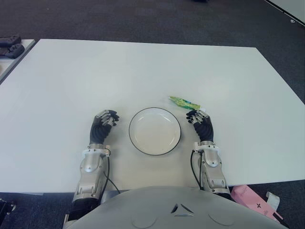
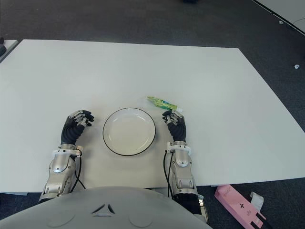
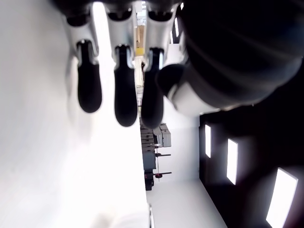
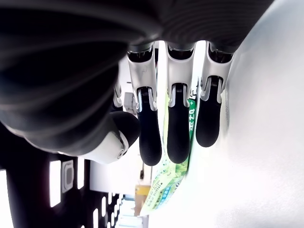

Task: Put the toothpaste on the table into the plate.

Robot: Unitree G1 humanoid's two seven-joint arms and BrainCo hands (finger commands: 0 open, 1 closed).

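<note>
A small green toothpaste tube (image 1: pixel 183 101) lies flat on the white table (image 1: pixel 143 71), just beyond the right rim of an empty white plate with a dark rim (image 1: pixel 155 131). My right hand (image 1: pixel 198 116) shows right of the plate, its fingertips just short of the tube's near end. In the right wrist view the fingers (image 4: pixel 178 137) hang relaxed and hold nothing, with the tube (image 4: pixel 166 190) beyond them. My left hand (image 1: pixel 106 117) shows left of the plate, its fingers (image 3: pixel 124 90) loose and empty.
A pink box (image 1: pixel 252 200) lies on the floor past the table's near right corner. Black devices (image 1: pixel 10 46) sit on a second table at the far left. Dark carpet surrounds the table.
</note>
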